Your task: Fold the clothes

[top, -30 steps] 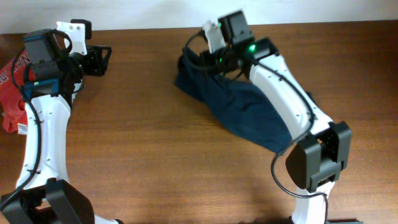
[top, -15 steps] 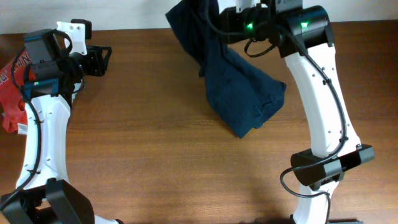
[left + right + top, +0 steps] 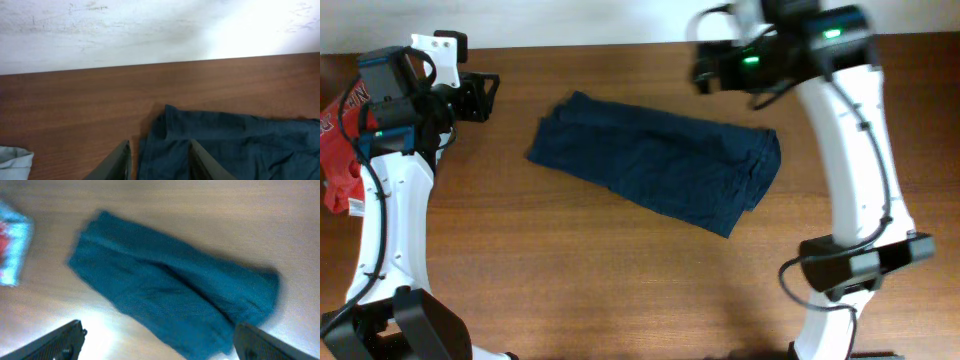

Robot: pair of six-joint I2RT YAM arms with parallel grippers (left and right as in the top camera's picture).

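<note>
Half a second ago the clothes [image 3: 655, 170] hung bunched from the right gripper [image 3: 160, 341] at the top of the frame. Now they lie spread on the bench [image 3: 570, 285], slanting from upper left to centre right. The right jaws hover above, wide apart and empty. The left gripper [image 3: 159, 162], upper left, is unmoved with its jaws parted. A red garment [image 3: 334, 150] lies at the left edge.

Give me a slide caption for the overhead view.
Navy garment lies spread across the wooden table; right gripper hovers open beyond it, left gripper open near a red garment.
</note>
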